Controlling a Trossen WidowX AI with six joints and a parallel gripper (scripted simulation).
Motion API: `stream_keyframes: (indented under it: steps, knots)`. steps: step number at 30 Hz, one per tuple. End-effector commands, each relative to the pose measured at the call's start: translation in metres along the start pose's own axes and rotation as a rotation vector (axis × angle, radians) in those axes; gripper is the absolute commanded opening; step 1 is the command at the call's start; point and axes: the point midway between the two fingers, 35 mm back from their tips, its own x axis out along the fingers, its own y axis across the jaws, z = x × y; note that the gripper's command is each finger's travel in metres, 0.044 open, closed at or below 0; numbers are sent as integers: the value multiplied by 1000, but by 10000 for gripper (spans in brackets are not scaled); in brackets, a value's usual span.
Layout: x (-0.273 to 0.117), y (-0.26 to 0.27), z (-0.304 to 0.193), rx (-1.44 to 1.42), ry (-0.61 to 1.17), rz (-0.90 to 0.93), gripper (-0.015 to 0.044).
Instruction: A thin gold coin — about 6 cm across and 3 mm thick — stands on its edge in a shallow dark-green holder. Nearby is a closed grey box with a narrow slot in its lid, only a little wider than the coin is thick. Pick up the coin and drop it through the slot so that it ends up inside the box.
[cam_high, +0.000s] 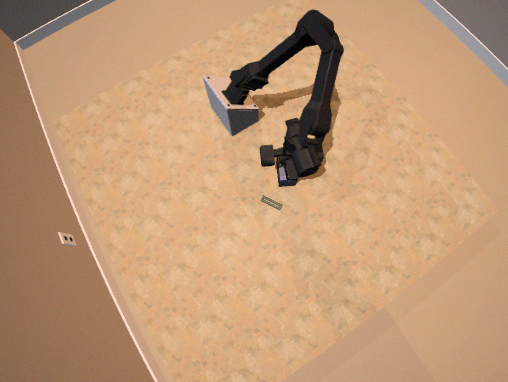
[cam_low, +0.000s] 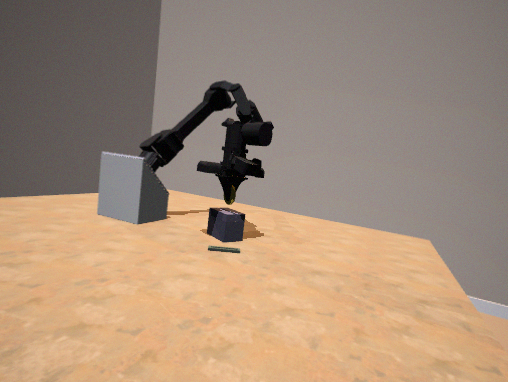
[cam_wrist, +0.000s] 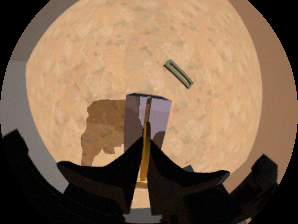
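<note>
Pincer (cam_low: 229, 199) clamped on the gold coin (cam_wrist: 144, 139), edge-down just above the grey box (cam_low: 226, 225)

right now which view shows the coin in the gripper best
The wrist view: the gold coin runs edge-on between the gripper fingers, over the grey box. The exterior view shows only a yellow sliver at the fingertips. In the top view the arm hides it.

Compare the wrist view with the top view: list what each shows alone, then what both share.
Wrist only: the gold coin pinched edge-on between the jaws, hanging over the grey box.
Top only: the whole arm, its grey base block, and a wall outlet; the coin is hidden here.
Both: the dark-green holder without the coin, and the patterned tabletop.
</note>
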Motion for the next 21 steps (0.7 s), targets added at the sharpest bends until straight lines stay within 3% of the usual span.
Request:
stream_keyframes:
  steps: [1,21]
  knots:
    - [3,-1,-2,6,2,1,0]
    - [11,-1,-2,7,2,1,0]
